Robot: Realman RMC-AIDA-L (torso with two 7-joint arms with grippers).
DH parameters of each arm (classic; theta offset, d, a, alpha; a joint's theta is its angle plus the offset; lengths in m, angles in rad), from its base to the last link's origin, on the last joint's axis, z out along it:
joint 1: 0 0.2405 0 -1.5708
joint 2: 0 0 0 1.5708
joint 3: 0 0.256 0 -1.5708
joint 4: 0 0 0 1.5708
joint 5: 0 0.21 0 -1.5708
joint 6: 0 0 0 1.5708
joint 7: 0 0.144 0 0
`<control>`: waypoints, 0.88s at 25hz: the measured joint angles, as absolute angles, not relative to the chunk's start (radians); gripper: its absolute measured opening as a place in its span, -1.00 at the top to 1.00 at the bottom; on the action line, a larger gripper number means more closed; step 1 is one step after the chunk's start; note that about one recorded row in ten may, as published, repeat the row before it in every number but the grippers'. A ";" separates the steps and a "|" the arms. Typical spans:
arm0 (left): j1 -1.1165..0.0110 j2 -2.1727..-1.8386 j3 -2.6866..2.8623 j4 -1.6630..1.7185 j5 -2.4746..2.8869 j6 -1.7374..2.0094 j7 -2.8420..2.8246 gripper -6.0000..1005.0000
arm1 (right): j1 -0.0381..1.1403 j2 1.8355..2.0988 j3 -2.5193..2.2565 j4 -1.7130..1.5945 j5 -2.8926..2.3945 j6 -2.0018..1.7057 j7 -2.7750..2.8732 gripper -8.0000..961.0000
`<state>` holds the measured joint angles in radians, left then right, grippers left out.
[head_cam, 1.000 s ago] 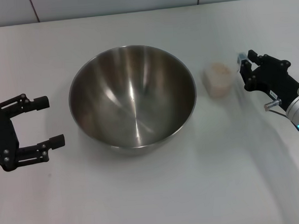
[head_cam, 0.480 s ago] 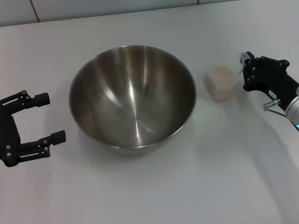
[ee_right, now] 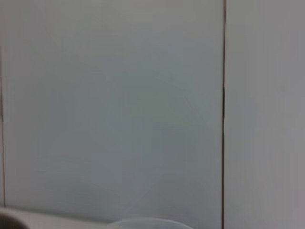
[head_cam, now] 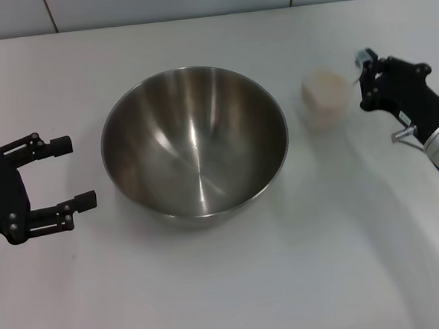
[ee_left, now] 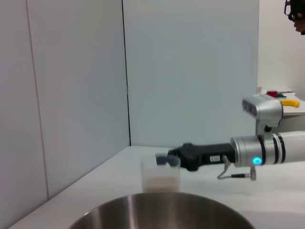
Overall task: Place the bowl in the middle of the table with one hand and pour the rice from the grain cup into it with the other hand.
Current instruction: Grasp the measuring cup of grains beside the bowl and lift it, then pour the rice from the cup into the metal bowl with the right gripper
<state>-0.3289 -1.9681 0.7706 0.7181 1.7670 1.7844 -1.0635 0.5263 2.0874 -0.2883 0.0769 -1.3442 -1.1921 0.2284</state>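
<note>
The steel bowl (head_cam: pixel 194 140) stands empty in the middle of the white table (head_cam: pixel 234 283). It also shows in the left wrist view (ee_left: pixel 162 212). My right gripper (head_cam: pixel 357 81) is to the bowl's right, shut on the rim of the clear grain cup (head_cam: pixel 325 97), and holds it upright a little above the table. The rice (head_cam: pixel 322 106) lies in the cup's lower part. The left wrist view shows this gripper (ee_left: pixel 164 159) pinching the cup (ee_left: pixel 160 174) beyond the bowl. My left gripper (head_cam: pixel 72 173) is open and empty, left of the bowl.
A pale panelled wall (ee_left: pixel 190 71) runs behind the table's far edge. The cup's rim (ee_right: pixel 143 223) just shows at the edge of the right wrist view. A shelf with small coloured items (ee_left: pixel 281 101) stands far off.
My right gripper has risen and drawn back slightly with the grain cup, lifting it off the table. The left gripper and the bowl have hardly moved.
</note>
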 joint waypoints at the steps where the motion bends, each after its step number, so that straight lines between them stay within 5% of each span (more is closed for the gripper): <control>1: -0.329 -1.969 0.773 0.718 1.767 1.790 -1.067 -0.66 | 0.530 2.087 -0.288 0.069 -1.344 -1.204 0.228 0.93; 22: -0.321 -1.985 0.769 0.727 1.763 1.799 -1.075 -0.66 | 0.656 2.090 -0.304 0.065 -1.510 -1.368 -0.268 0.91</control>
